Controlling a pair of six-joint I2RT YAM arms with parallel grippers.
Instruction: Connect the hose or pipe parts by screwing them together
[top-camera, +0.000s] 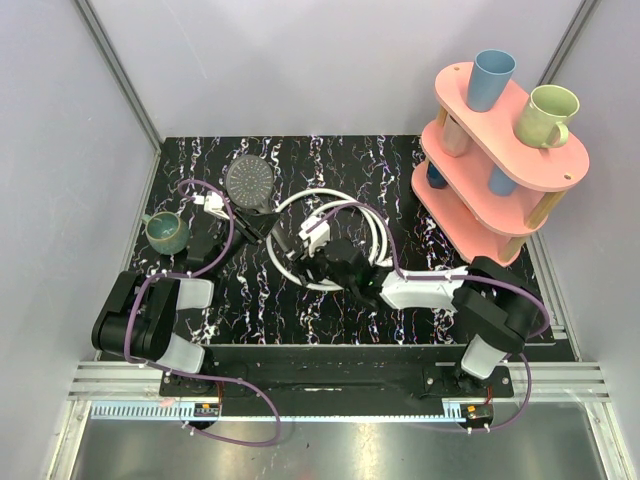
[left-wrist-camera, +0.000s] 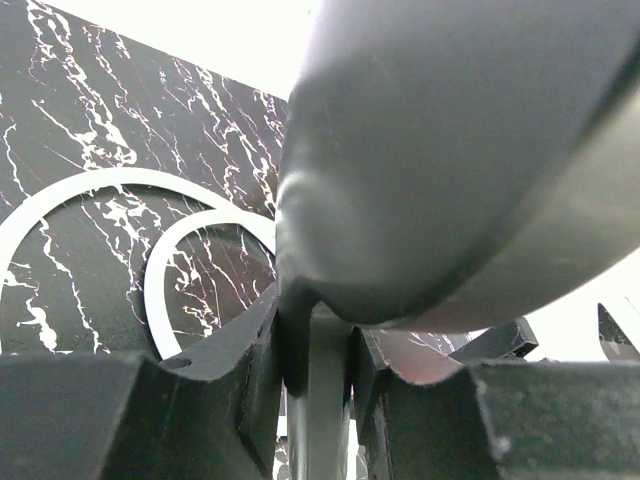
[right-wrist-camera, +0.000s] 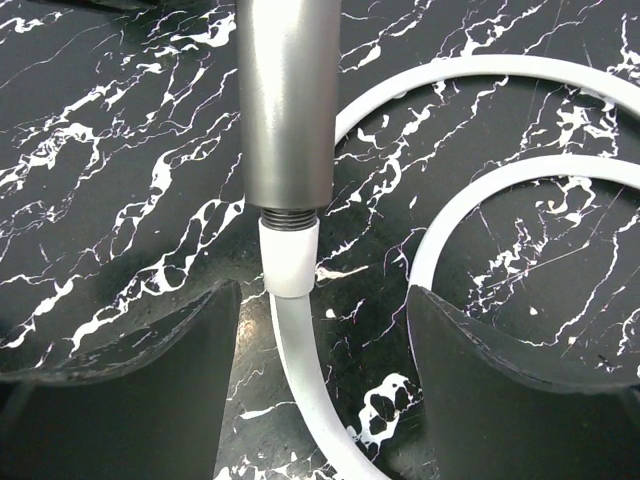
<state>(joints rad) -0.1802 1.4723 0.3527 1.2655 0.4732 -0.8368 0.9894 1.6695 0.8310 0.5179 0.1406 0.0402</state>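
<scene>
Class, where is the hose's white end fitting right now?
In the right wrist view, the white end fitting sits mid-frame at the threaded end of the shower head, between the fingers of the right gripper.

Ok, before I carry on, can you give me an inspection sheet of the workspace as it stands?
Surface: black marbled table top.
Job's things: the dark grey shower head has its handle end meeting the white fitting of the hose. A band of thread shows between them, and the rest of the hose lies in loops.
Clutter: green mug at the left. Pink rack with cups at the right rear.
Grippers: left gripper shut on the handle. Right gripper open, with its fingers either side of the hose, apart from it.
Cables: purple cables loop along both arms.
Surroundings: grey walls, metal rail at the near edge.
</scene>
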